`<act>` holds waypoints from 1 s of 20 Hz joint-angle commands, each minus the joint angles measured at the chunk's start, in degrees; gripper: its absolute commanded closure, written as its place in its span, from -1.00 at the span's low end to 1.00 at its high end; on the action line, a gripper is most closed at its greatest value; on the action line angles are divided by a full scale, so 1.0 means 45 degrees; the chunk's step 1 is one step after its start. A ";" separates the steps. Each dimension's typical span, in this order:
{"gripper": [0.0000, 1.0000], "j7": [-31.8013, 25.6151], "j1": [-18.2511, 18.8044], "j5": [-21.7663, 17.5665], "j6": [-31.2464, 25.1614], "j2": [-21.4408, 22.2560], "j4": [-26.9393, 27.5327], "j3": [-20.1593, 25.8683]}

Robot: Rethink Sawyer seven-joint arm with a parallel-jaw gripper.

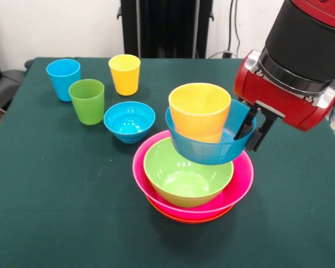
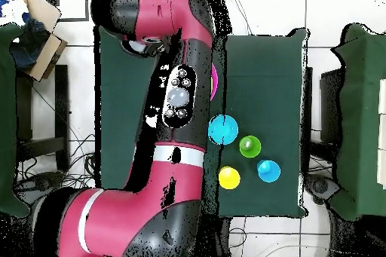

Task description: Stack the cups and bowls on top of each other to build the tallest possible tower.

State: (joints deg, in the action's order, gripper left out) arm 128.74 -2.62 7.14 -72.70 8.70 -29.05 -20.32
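The pink bowl (image 1: 241, 180) sits in the orange bowl (image 1: 181, 218), of which only a thin rim shows beneath it; the lime bowl (image 1: 184, 176) lies inside the pink one, about level; a blue bowl (image 1: 209, 149) is held above the lime bowl's far rim, tilted, and carries the squat yellow-orange cup (image 1: 200, 110) inside it; whether this blue bowl touches the lime bowl cannot be told. The gripper (image 1: 251, 129) is clamped on the blue bowl's right wall, one finger inside and one outside.

Counted in the front view: two blue bowls, one each of pink, lime and orange; four cups. The second blue bowl (image 1: 129, 120) stands empty just left of the pink bowl; beyond it stand the green cup (image 1: 87, 100), the light blue cup (image 1: 63, 79) and the yellow cup (image 1: 124, 73), all upright and empty, close together but apart.

In the overhead view the arm (image 2: 170, 111) covers the stack, leaving only a sliver of pink at its edge; the free blue bowl (image 2: 223, 129), green cup (image 2: 250, 147), yellow cup (image 2: 229, 177) and light blue cup (image 2: 268, 169) show clear on the table (image 2: 286, 81). The arm is cut off at the front view's top right corner.
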 commanded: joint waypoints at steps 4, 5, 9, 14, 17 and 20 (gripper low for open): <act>1.00 -0.3153 0.0076 -0.0831 -0.0008 0.0036 -0.1374 0.1303; 1.00 -0.3186 0.0118 -0.0851 0.0029 0.0029 -0.1381 0.1297; 1.00 -0.3341 0.0271 -0.0959 0.0763 0.0150 -0.1848 0.1409; 1.00 -0.3613 0.0452 -0.1027 0.1469 0.0393 -0.2503 0.1617; 1.00 -0.3656 0.0576 -0.0903 0.1683 0.0632 -0.3105 0.1832; 1.00 -0.3700 0.0624 -0.1067 0.2107 0.0763 -0.3462 0.1834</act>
State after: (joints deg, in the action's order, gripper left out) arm 128.73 -1.59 6.76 -67.45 10.99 -34.44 -19.33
